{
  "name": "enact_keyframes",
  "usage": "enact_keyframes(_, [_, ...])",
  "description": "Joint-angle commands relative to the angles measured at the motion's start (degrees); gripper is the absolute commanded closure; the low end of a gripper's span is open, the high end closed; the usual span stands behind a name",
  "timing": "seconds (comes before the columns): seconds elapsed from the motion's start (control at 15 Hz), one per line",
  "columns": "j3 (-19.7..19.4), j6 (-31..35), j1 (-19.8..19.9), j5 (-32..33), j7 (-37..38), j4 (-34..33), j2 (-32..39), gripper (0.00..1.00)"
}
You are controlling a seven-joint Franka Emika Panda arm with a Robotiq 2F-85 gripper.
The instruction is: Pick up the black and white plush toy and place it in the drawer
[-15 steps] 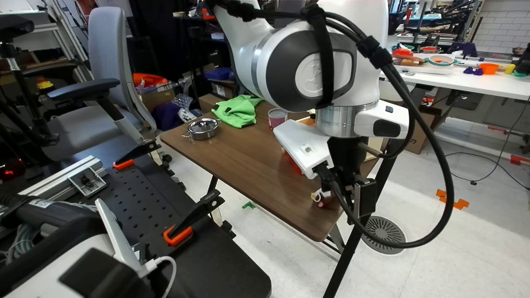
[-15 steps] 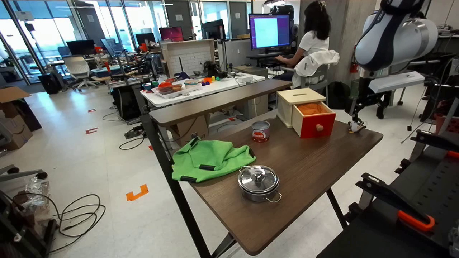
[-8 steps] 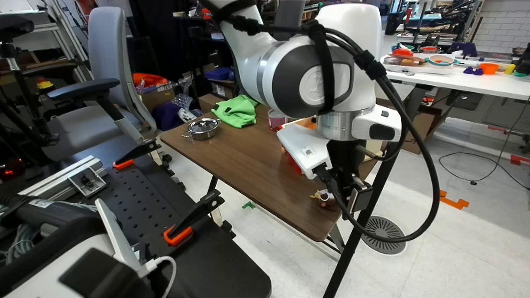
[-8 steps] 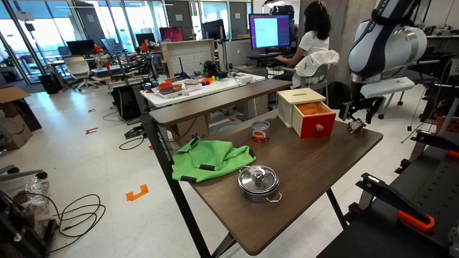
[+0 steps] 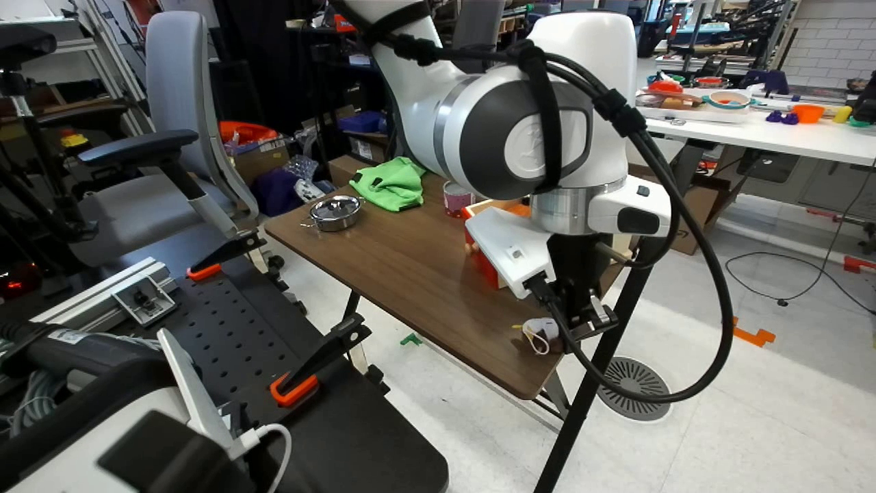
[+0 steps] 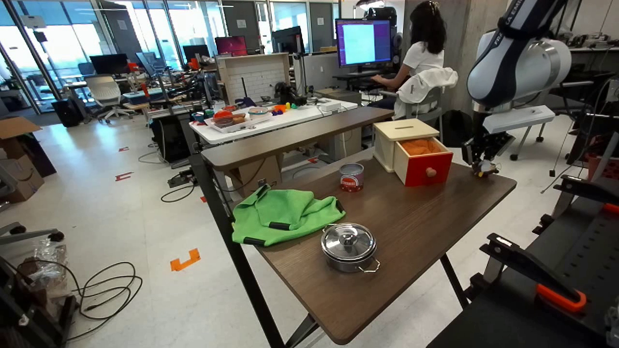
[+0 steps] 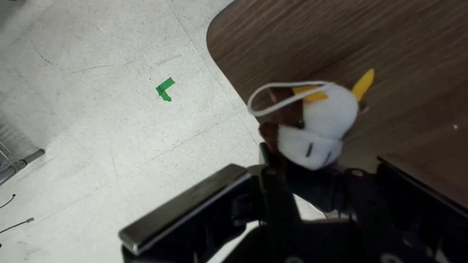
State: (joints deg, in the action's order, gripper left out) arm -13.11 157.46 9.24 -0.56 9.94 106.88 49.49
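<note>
The plush toy [image 7: 331, 113], a small cow in white with brown patches, yellow horns and a white string loop, is at the table's corner. The black lies in its eye and nostril marks. My gripper [image 7: 303, 173] is shut on the lower part of the plush toy; the body is hidden between and behind the fingers, the head sticking out past them. The toy [image 6: 485, 168] appears low, at or just above the tabletop; contact cannot be told. The drawer [image 6: 425, 169], red-fronted with a wooden knob, stands pulled out of its pale wooden box and holds orange cloth.
On the wooden table [image 6: 411, 227] are a tin can [image 6: 351, 178], a green cloth [image 6: 290, 212] and a lidded metal pot [image 6: 348, 244]. The box [image 6: 404, 130] stands close beside the arm. The table edge runs right beside the toy, and a black perforated bench [image 5: 226, 329] lies nearby.
The wrist has turned and come lower; the fingers, spread around the toy half a second ago, have drawn together. The toy has turned and shifted slightly.
</note>
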Motion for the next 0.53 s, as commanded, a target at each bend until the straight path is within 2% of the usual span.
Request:
enact_keyframes(0.0, [-1.07,-0.34,-0.91,0.03,0.53,-0.63,0.48,0.68])
enact_keyframes(0.13, [-0.78,-0.41,-0.62,0.13,-0.24,0.27,-0.37,0.62])
enact_keyframes(0.33, [-0.83,-0.27,-0.64,0.32,-0.61,0.82,-0.73,0.39])
enact_keyframes(0.4, [-0.8,-0.2,-0.59,0.3,-0.69,0.9,-0.78,0.7])
enact_keyframes(0.47, [-0.84,-0.16,-0.63,0.36,-0.77,0.93,-0.78,0.78])
